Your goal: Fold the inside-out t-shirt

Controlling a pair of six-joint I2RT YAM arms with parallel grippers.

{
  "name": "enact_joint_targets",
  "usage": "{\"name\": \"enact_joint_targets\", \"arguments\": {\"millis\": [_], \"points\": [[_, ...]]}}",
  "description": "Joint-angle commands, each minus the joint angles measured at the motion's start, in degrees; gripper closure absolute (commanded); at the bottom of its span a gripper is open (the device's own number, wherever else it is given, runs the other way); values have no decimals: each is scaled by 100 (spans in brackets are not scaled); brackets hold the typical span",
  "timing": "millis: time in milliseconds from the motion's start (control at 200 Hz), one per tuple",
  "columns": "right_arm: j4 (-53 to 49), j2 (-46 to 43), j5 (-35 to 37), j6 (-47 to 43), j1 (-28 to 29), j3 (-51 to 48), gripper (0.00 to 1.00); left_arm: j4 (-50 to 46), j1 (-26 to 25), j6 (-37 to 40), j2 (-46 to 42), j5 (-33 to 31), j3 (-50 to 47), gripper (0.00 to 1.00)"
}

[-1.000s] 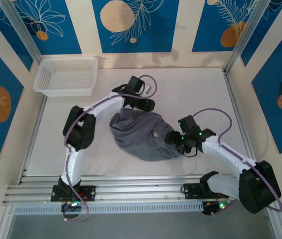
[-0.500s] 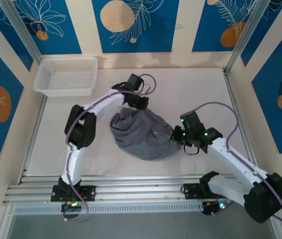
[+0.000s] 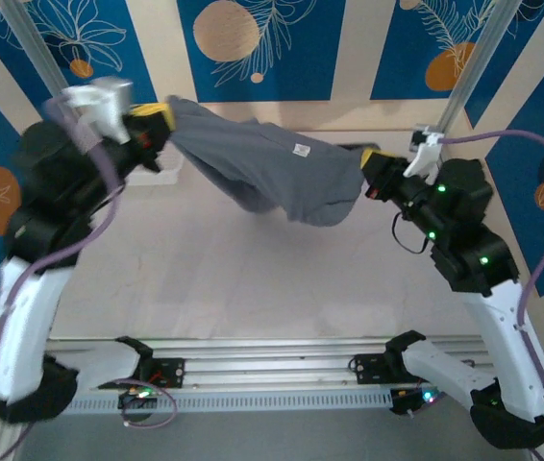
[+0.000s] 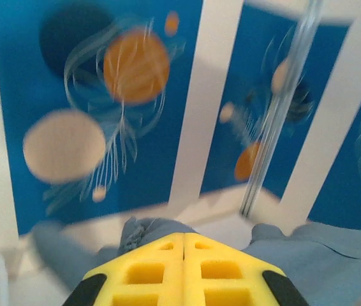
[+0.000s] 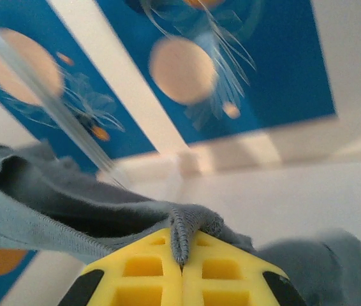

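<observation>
Both pincers are clamped shut on the t-shirt [image 3: 262,165], which hangs slung between them, well above the worktop [image 3: 253,288]. The left pincer [image 3: 160,125] holds one end, the right pincer [image 3: 372,176] the other. Each grips only a thin bunched pinch of soft cloth, so a hard pull apart could slip it free. The sagging middle may land crumpled.

My left tool [image 3: 160,123] was clamped on one end of the plain dark grey t-shirt of soft thin fabric [image 3: 253,163], and my right tool [image 3: 368,173] was clamped on the other end. The shirt hung stretched between them above the pale tabletop [image 3: 253,279], sagging in its middle. A small white label [image 3: 301,150] showed on the cloth, nearer my right tool.
</observation>
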Motion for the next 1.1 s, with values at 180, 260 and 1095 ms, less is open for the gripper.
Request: {"name": "enact_joint_targets", "arguments": {"millis": [180,260,1095], "points": [[1206,192,-970,-645,146,1724,100,646,17,-147,-551,378,-204,100],[940,545,-1005,-742,154,2335,100,754,23,-246,-581,439,-274,100],[-2520,7873,-2485,-177,-2334,8235,15,669,1049,108,4280,-515,1368,37]]}}
